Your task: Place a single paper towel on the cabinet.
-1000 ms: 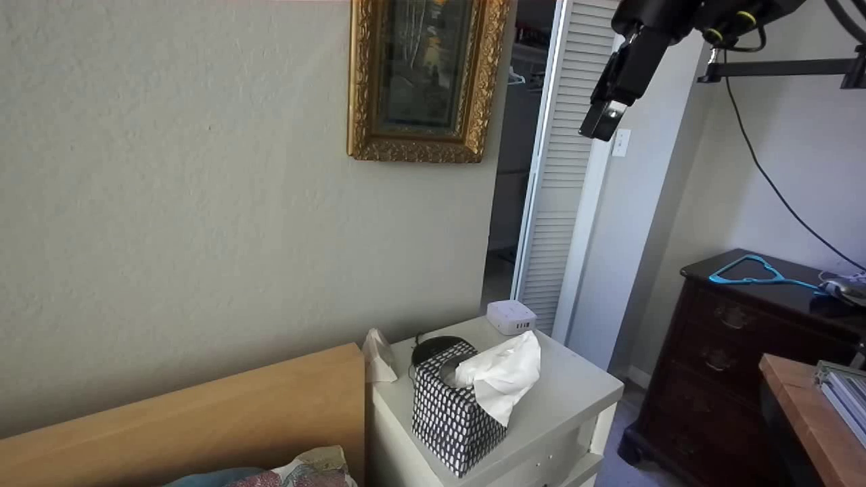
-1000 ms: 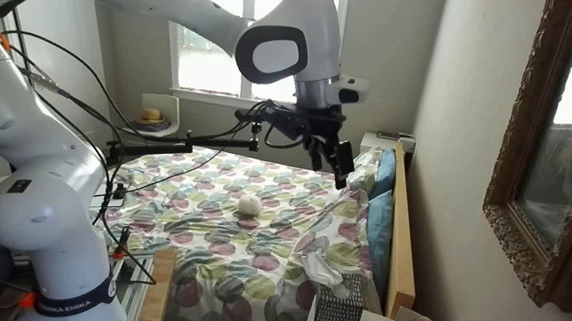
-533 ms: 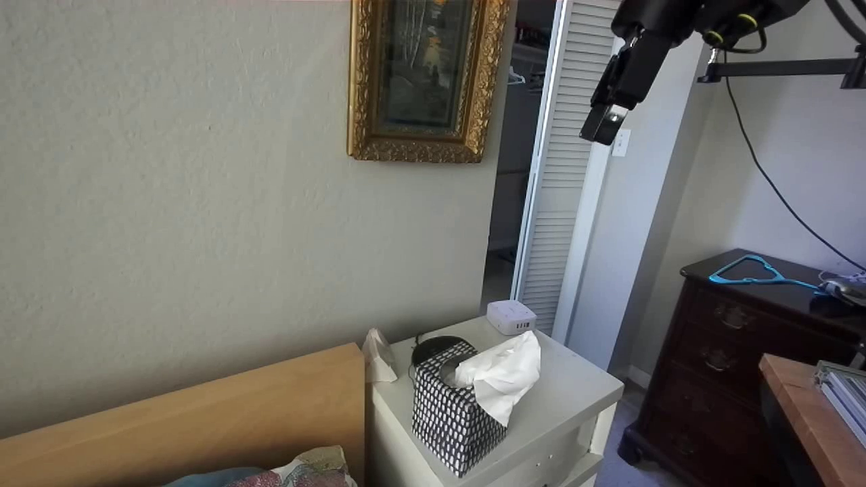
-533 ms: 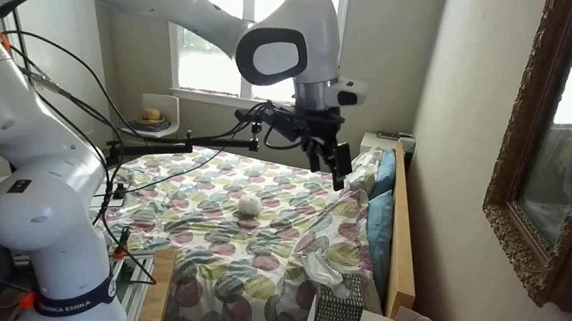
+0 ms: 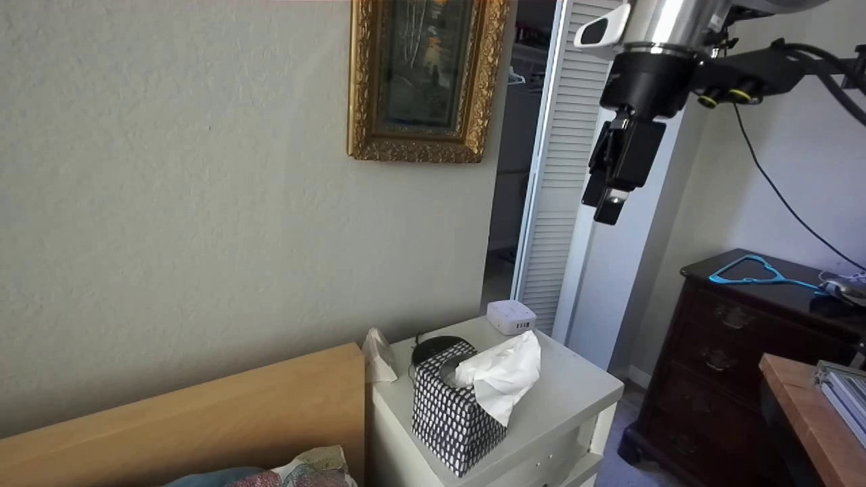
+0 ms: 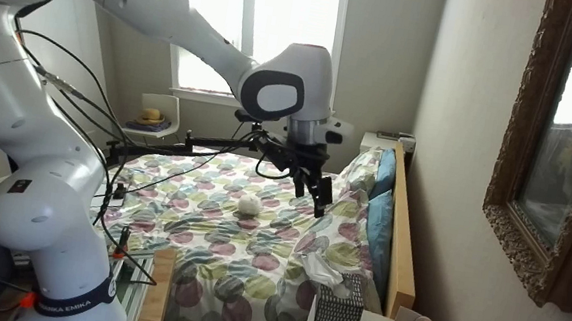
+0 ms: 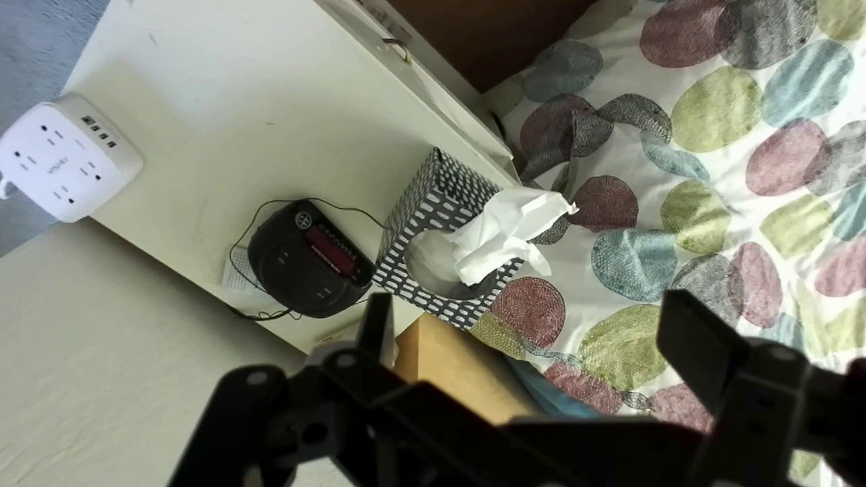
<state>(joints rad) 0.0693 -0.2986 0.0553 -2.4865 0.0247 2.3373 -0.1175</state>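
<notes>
In an exterior view, the paper towel [image 5: 506, 375] stuck out from the patterned box [image 5: 443, 412] on the surface [image 5: 575, 379]. In an exterior view, the bed [image 6: 213, 258] lay beyond this box. In the wrist view, the tool [image 7: 525, 314] was spread, and a clock [image 7: 304, 264] stood beside the box.

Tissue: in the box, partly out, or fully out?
Partly out: the wrist view shows the tissue sticking out of the box; both exterior views show it drooping past the edge. Its lower end is hidden.
</notes>
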